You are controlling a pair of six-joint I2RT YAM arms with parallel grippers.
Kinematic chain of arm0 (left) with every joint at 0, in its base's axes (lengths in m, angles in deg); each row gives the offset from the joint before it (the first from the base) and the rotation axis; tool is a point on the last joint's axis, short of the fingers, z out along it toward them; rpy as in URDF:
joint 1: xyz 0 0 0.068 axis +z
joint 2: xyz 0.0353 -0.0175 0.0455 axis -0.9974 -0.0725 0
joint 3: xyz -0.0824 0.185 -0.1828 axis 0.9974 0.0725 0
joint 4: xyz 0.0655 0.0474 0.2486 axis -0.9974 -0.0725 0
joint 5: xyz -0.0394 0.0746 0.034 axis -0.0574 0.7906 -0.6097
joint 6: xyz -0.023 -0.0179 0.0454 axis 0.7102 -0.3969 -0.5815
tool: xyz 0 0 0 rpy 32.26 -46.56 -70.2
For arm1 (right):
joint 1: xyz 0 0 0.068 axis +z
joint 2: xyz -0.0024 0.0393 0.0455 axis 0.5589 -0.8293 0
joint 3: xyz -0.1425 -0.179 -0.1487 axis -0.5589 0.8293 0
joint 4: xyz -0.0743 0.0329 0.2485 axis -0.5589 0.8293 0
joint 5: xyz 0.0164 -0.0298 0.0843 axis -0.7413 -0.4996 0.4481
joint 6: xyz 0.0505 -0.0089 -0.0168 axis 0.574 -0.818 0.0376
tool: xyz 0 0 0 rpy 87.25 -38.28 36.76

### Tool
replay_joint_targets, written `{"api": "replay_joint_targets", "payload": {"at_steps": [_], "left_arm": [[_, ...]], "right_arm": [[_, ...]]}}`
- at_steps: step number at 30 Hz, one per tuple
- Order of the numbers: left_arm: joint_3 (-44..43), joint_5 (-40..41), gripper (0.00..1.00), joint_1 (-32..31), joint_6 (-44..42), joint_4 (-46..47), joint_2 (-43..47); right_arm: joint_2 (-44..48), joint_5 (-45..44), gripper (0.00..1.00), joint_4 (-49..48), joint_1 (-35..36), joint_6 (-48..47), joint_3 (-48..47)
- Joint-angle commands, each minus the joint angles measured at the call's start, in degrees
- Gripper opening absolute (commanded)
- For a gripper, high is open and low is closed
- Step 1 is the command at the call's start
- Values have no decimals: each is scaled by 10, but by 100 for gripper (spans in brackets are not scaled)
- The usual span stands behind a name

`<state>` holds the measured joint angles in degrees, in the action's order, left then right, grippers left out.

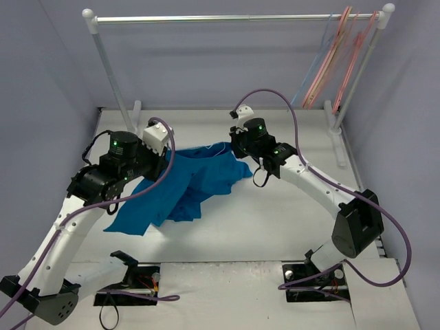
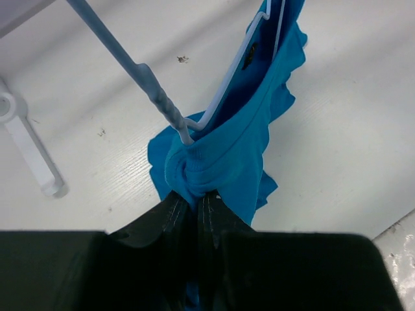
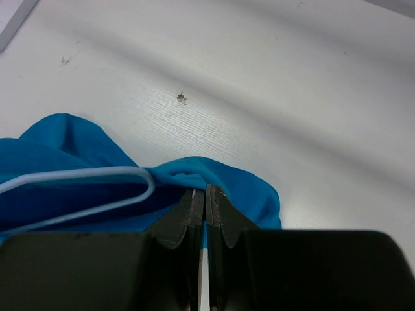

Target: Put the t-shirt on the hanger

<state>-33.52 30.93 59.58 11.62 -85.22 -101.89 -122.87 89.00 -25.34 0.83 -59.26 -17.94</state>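
The bright blue t-shirt hangs bunched between my two grippers, its lower part draped on the white table. The light-blue wire hanger sits partly inside the shirt: its twisted neck sticks out of the collar in the left wrist view, and one rounded shoulder end shows in the right wrist view. My left gripper is shut on bunched collar fabric right below the hanger's neck. My right gripper is shut on a fold of the shirt's edge beside the hanger's shoulder end. The hanger's hook is out of view.
A white clothes rack stands at the back of the table, its rod overhead. Several pink and salmon hangers hang at its right end. The rack's left post and foot are close to my left gripper.
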Motion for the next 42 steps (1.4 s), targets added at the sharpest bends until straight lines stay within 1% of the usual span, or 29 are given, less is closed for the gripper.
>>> {"api": "replay_joint_targets", "payload": {"at_steps": [1,3,7,9,12,15,17,20,23,26,29,30,34,38,39,42], "left_arm": [[-13,38,0,-6,-18,61,-11],[-26,46,0,-12,-26,64,-28],[-41,47,0,-28,-29,82,-44],[-48,50,0,-37,-36,88,-55],[-63,77,0,-48,-38,98,-65],[-56,92,0,-51,-28,144,-61],[-55,95,0,-54,-8,183,-58],[-58,71,0,-61,14,226,-52],[-46,47,0,-68,24,271,-37],[-36,30,0,-70,53,301,-24],[-27,-16,0,-70,74,322,-20],[-17,-40,0,-70,79,330,-19],[23,-67,0,-70,99,374,-4],[57,-61,0,-70,114,386,-2],[65,-60,0,-70,116,392,0],[94,-62,0,-70,120,426,7]], "right_arm": [[37,3,0,17,-1,-19,-56],[43,4,0,24,6,-25,-83],[43,4,0,80,23,-42,-131],[43,-4,0,90,32,-51,-156],[40,-12,0,117,49,-52,-190],[33,-14,0,143,66,-52,-217],[25,-35,0,160,83,-52,-248],[13,-61,0,181,104,-73,-290],[8,-73,0,196,106,-82,-323],[2,-73,0,205,108,-90,-354],[-5,-75,0,204,112,-103,-372],[-7,-83,0,204,112,-107,-374],[-14,-76,0,210,112,-119,-369],[3,-62,0,194,125,-131,-335],[8,-60,0,189,126,-132,-313],[22,-55,0,188,127,-130,-279]]}}
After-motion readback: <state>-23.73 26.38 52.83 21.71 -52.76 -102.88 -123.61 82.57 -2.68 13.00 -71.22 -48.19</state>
